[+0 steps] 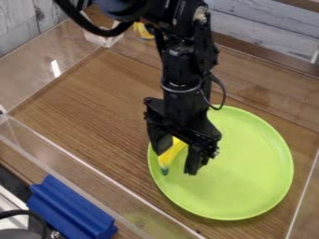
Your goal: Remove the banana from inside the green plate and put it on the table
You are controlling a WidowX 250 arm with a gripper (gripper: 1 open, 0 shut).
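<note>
A small yellow banana (171, 158) with a dark tip lies at the left side of the large lime-green plate (256, 173), which rests on the brown wooden table (88, 103). My black gripper (178, 159) points straight down over the banana, open, with one finger on each side of the fruit. The fingers hide most of the banana; only its lower end and a strip between the fingers show. I cannot tell whether the fingertips touch the plate.
Clear acrylic walls (37, 140) ring the table. A blue block (69, 212) sits outside the near wall at the bottom left. A yellow and white object (147, 28) stands at the back behind the arm.
</note>
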